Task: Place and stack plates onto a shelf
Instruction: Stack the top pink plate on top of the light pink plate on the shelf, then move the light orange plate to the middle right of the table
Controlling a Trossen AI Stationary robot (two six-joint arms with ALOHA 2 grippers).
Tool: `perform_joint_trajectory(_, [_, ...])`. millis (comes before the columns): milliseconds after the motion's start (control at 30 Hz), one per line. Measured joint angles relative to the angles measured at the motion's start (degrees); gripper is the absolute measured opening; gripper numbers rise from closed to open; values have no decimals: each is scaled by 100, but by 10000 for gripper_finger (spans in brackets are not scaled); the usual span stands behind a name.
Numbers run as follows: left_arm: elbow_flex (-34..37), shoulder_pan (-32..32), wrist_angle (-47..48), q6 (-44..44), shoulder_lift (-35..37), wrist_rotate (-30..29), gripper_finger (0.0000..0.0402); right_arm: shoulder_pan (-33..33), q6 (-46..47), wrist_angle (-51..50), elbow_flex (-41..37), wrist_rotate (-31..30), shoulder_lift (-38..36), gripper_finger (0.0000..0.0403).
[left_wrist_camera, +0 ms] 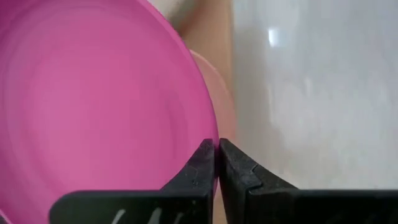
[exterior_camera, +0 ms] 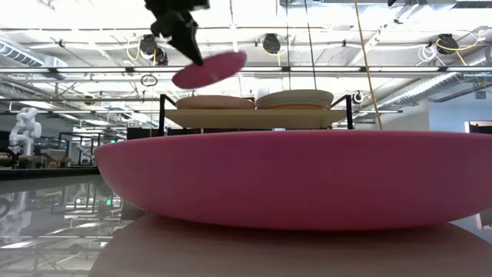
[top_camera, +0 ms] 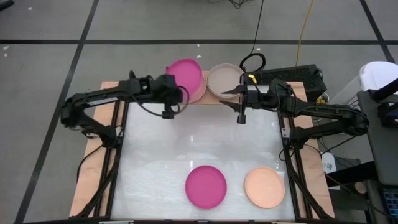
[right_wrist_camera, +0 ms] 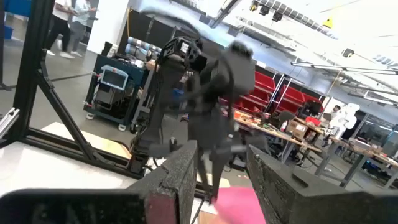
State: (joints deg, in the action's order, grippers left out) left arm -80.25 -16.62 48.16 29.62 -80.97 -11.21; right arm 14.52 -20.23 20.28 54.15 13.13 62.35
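Left claw [top_camera: 179,94] is gripping the magenta plate [top_camera: 186,74] by its rim over the shelf [exterior_camera: 254,118] | right claw [top_camera: 241,118] is hanging open | you're best levelling it, lowering squarely onto the left stack [exterior_camera: 214,101].

Even, bright overhead lighting; ceiling strip lights [exterior_camera: 254,31] glow white in the low view. Soft glare patches lie on the white table [top_camera: 199,146] from above. The near magenta plate [exterior_camera: 292,181] fills the low view, soft-edged and out of focus. In the right wrist view the left arm [right_wrist_camera: 205,87] is smeared by motion blur.
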Motion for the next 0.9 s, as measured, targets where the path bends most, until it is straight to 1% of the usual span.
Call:
perform_joint_trajectory(133, [0,33,188,167,-351,232,8,0,2,-28,0,0,0,125])
perform_joint_trajectory(267, [0,-1,189,183,-595,234,15,0,73,-42,2,2,0,125])
perform_joint_trajectory(633, [0,-45,177,80,-697,227,30,0,200,-42,7,14,0,125])
perform_joint_trajectory(733, [0,-44,169,56,-695,225,46,0,311,-44,7,15,0,125])
perform_joint_trajectory(900, [0,-44,170,10,-695,201,96,0,350,-113,8,14,-8,125])
